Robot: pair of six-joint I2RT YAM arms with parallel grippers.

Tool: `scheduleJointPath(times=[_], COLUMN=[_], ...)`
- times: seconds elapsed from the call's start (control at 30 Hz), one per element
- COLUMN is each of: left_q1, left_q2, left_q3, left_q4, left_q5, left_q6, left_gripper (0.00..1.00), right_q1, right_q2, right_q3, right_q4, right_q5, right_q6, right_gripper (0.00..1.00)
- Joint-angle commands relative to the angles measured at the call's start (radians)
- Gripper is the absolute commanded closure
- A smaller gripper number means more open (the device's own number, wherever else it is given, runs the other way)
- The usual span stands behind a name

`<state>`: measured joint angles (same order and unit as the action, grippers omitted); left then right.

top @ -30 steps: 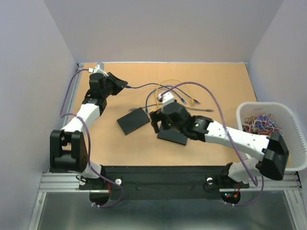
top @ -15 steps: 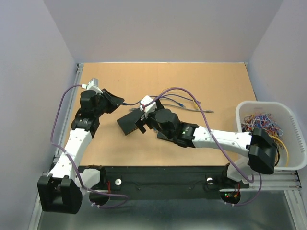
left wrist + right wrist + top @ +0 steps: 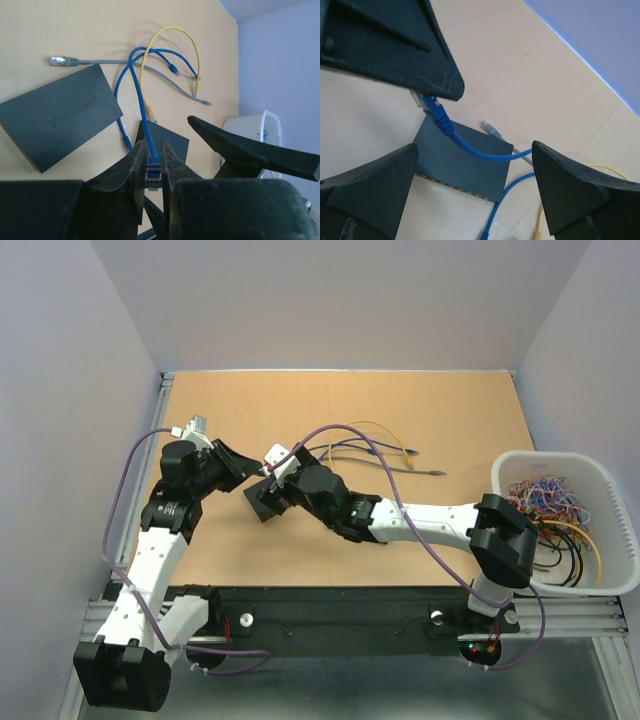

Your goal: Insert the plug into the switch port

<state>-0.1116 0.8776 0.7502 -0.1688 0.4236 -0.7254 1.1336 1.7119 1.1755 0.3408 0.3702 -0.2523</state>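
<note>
A tan board tabletop [image 3: 450, 420] sits between pale lavender walls [image 3: 60, 390]. The blue patch cable [image 3: 148, 142] ends in a clear plastic plug [image 3: 153, 177]. The left gripper [image 3: 152, 162] has its jaws clamped on the plug, high above the flat black TP-Link switch [image 3: 465, 160]. The right gripper [image 3: 475, 145] hangs over that switch, jaws wide apart.

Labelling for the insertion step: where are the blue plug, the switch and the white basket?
blue plug [image 3: 153, 176]: left wrist view, middle of the plug.
switch [image 3: 60, 117]: left wrist view, top face near logo.
white basket [image 3: 550, 456]: top external view, far rim.
</note>
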Motion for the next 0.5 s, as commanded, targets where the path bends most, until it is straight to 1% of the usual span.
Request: scheduleJointPath(times=[0.0, 0.2, 0.3, 0.33, 0.4, 0.43, 0.47], left_q1=[-0.003, -0.003, -0.003, -0.003, -0.003, -0.003, -0.003], left_q2=[-0.046, -0.083, -0.097, -0.101, -0.111, -0.112, -0.115], left_q3=[0.028, 0.005, 0.009, 0.014, 0.024, 0.029, 0.037], left_q4=[-0.029, -0.043, -0.051, -0.063, -0.074, -0.086, -0.090], left_q5=[0.058, 0.116, 0.139, 0.145, 0.136, 0.132, 0.127], left_q6=[0.017, 0.001, -0.006, -0.005, -0.002, 0.003, 0.006], left_gripper=[1.00, 1.00, 1.00, 1.00, 1.00, 1.00, 1.00], right_q1=[0.005, 0.005, 0.005, 0.005, 0.005, 0.006, 0.005], right_q2=[0.014, 0.064, 0.080, 0.081, 0.077, 0.063, 0.052], right_q3=[0.062, 0.093, 0.092, 0.089, 0.078, 0.060, 0.049], right_q4=[0.125, 0.156, 0.181, 0.185, 0.193, 0.198, 0.202], right_q5=[0.007, 0.016, 0.015, 0.015, 0.010, 0.001, -0.002], right_q6=[-0.031, -0.064, -0.074, -0.076, -0.079, -0.074, -0.074], right_gripper=[0.00, 0.02, 0.26, 0.40, 0.52, 0.67, 0.75])
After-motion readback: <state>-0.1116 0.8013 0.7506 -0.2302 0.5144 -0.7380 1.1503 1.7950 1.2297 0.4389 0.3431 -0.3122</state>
